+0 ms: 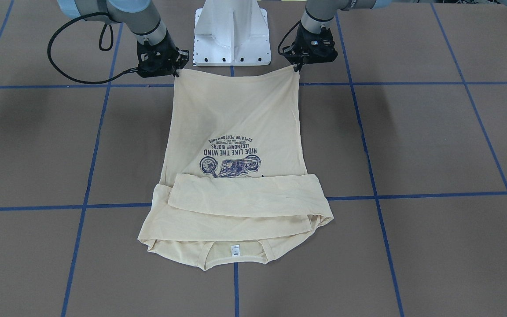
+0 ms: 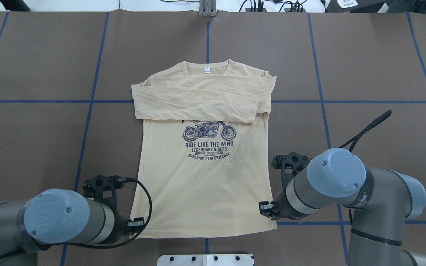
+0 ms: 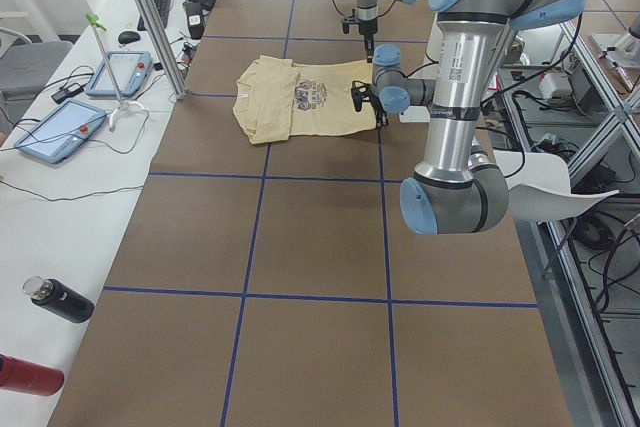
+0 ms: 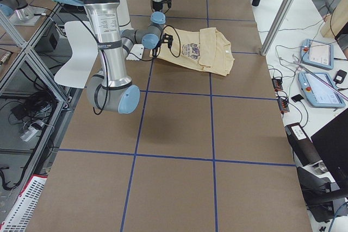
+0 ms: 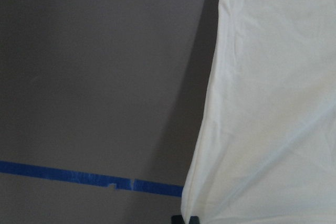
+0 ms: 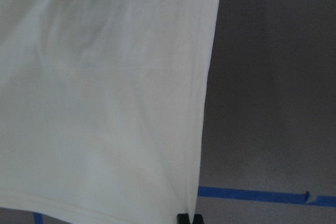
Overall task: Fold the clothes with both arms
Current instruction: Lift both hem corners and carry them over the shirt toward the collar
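The cream-yellow shirt (image 2: 202, 184) lies print-up on the brown table, collar at the far side, both sleeves folded across the chest (image 2: 198, 101). It also shows in the front-facing view (image 1: 236, 127). My left gripper (image 2: 139, 224) is shut on the hem's left corner; in the left wrist view its fingertips (image 5: 186, 219) pinch the cloth edge (image 5: 273, 103). My right gripper (image 2: 266, 209) is shut on the hem's right corner, with fingertips (image 6: 190, 217) closed on the cloth (image 6: 105, 93). The hem edge sags a little between the two grippers (image 1: 298, 68) (image 1: 178, 72) and casts a shadow on the table.
The white pedestal base (image 1: 231, 35) stands just behind the hem. Blue tape lines (image 2: 31, 101) grid the brown table. A side bench holds tablets (image 3: 60, 127) and bottles (image 3: 60, 299), with a metal post (image 3: 150, 17) near the shirt's collar end.
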